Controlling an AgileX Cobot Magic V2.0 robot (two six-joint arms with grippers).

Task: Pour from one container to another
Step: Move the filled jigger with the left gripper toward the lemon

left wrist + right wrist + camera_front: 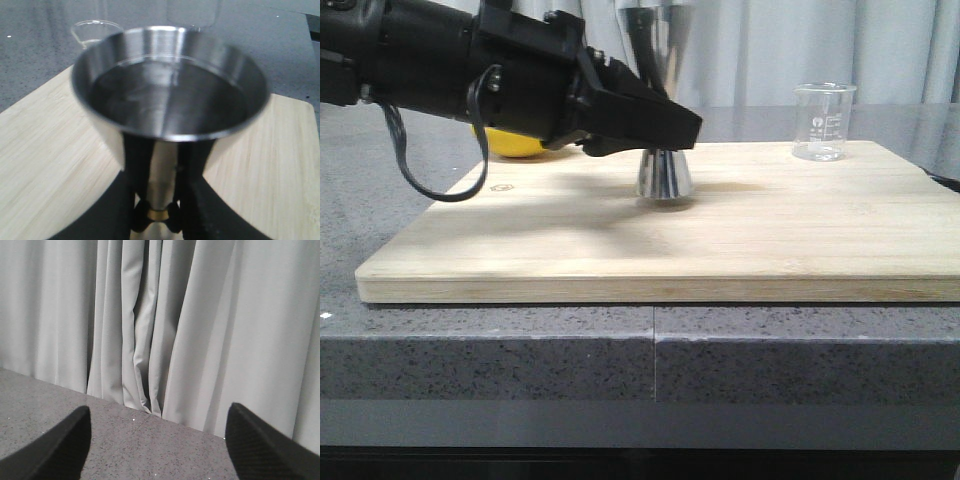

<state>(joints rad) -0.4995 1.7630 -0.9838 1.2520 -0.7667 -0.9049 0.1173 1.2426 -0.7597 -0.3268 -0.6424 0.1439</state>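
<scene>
The beaker (pixel 822 121) bears printed measuring marks, too small to read. No other text or label shows.

The left gripper (pixel 665 125) hides the steel jigger's (pixel 664 178) waist in the front view. A yellow object (pixel 510 145) behind the arm is mostly hidden. In the left wrist view, only the glass beaker's (pixel 92 30) blurred rim shows.

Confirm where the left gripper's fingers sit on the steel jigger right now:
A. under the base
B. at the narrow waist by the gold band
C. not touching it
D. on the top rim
B: in the left wrist view the left gripper closes around the jigger at its waist, beside the gold band.
</scene>
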